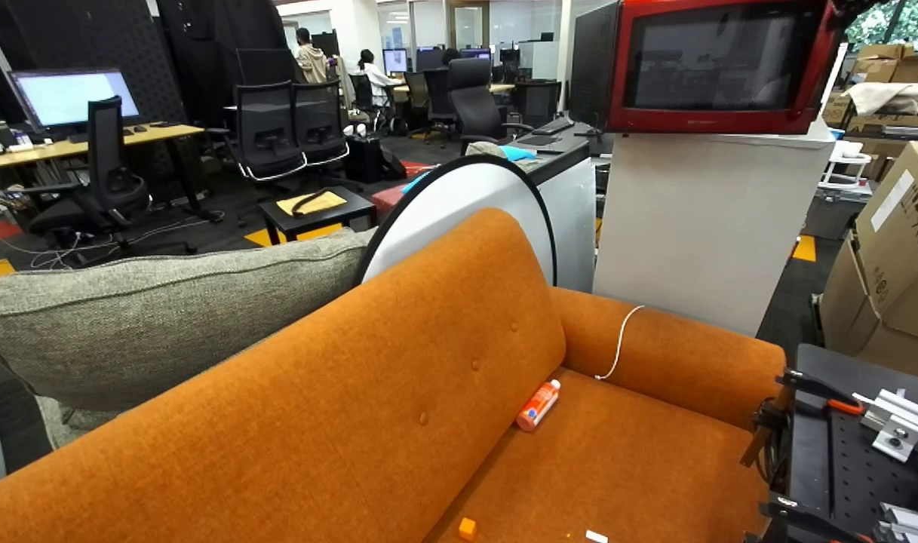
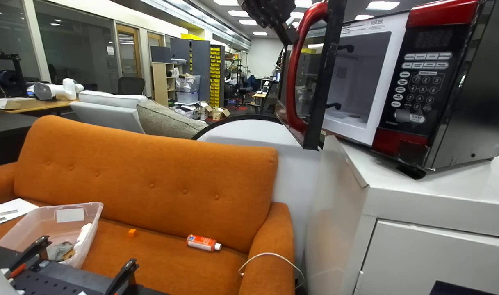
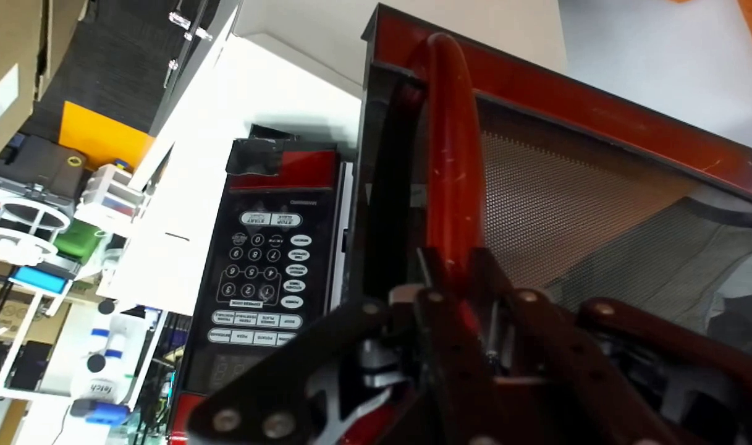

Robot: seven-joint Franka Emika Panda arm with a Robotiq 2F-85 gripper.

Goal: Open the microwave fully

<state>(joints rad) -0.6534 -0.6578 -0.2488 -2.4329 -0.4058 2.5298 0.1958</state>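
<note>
The microwave (image 2: 475, 90) has a dark casing and a red-framed front and sits on a white cabinet (image 2: 429, 205). Its door (image 1: 715, 117) is partly open, standing out from the body; the white-framed cavity (image 2: 358, 78) shows in an exterior view. The curved red handle (image 2: 292, 78) is on the door's outer face. My gripper (image 3: 455, 262) has a finger on each side of the handle (image 3: 455, 154) in the wrist view and is shut on it. In an exterior view the gripper (image 2: 289, 36) meets the handle's upper part; in another only its edge shows at the top right.
An orange sofa (image 1: 655, 467) stands beside the cabinet, with a bottle (image 2: 202, 243) on its seat. A round white reflector panel (image 1: 466, 188) stands behind the sofa. Cardboard boxes (image 1: 904, 249) are stacked near the cabinet. A black perforated table (image 1: 866, 452) carries clamps.
</note>
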